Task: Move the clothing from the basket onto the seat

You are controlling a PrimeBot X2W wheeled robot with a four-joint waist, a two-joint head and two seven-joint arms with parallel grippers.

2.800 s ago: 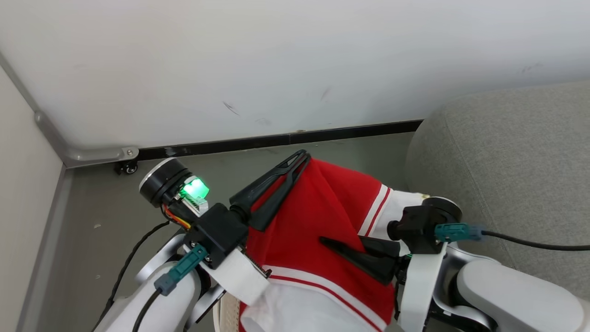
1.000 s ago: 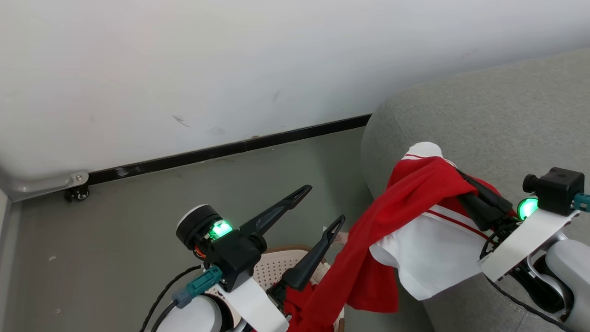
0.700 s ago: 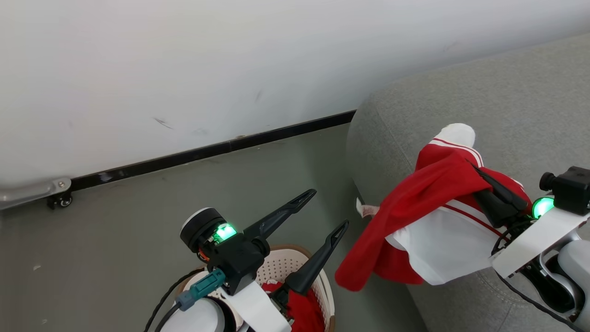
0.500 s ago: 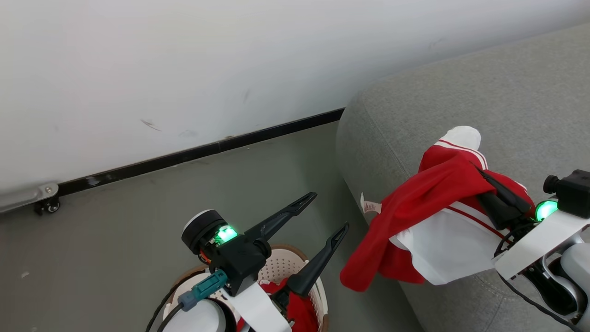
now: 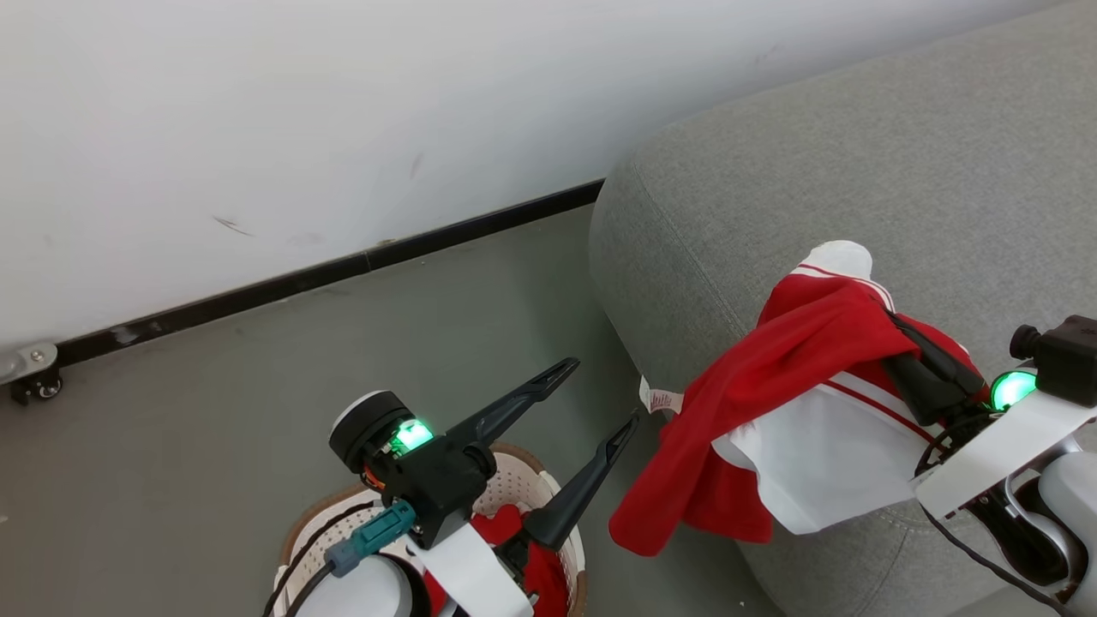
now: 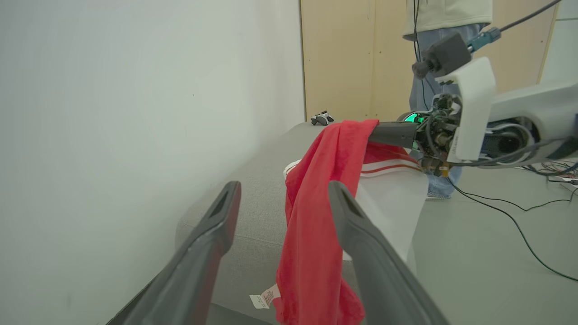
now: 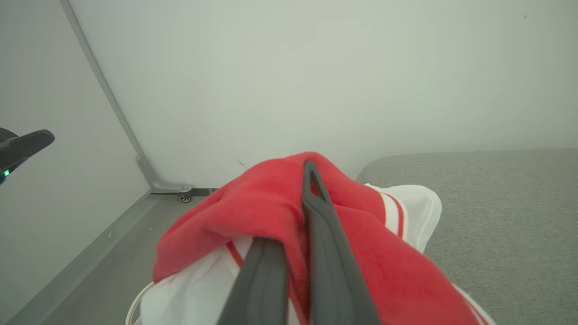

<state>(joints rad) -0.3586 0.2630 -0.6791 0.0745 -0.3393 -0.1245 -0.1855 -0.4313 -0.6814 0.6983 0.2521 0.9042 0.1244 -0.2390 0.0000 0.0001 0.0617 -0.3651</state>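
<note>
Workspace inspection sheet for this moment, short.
Surface: grey floor; grey seat beside basket.
Job's things: garment held over seat edge, tail hanging past it; more red clothing in basket.
Clutter: small dark object on seat's far end.
Claws: left claw open, above basket; right claw shut on garment.
Cables: black cables on floor by person's legs.
Surroundings: white wall, wood panels.

Bright, flat, diffuse indoor light
Only faint soft shadow under the clothing (image 5: 797,386) on the seat (image 5: 857,171) — the wall (image 5: 343,103) left of the seat looks washed out, wrist views bow at edges.
</note>
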